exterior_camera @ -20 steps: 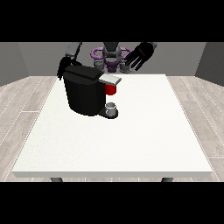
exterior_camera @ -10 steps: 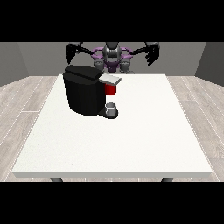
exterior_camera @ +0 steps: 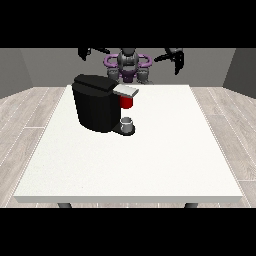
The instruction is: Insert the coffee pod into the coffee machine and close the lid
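- Here is the black, boxy coffee machine (exterior_camera: pixel 97 107), standing upright on the large white desk (exterior_camera: pixel 150 165), at the view's left and toward the far edge where the robot stands.
- A flat grey lid (exterior_camera: pixel 126 90) juts out from the machine's top toward the view's right, lying level over the brew head.
- Just beneath that lid, a red block (exterior_camera: pixel 127 102) shows; it may be the coffee pod seated in its holder, but I cannot tell for sure.
- Down below, a small grey cup (exterior_camera: pixel 127 122) stands upright on the machine's dark base, directly under the red part.
- Up at the back, the robot's purple and grey torso (exterior_camera: pixel 128 65) sits behind the far edge of the desk, arms spread out wide to both sides.
- The hand at the view's left (exterior_camera: pixel 85 52) hangs high in the air, above and behind the machine and well apart from it; it holds nothing that I can see, and how its fingers lie I cannot tell.
- The hand at the view's right (exterior_camera: pixel 176 56) is raised too, well apart from the machine and the desk, its dark fingers hanging downward, relaxed, with nothing in them.
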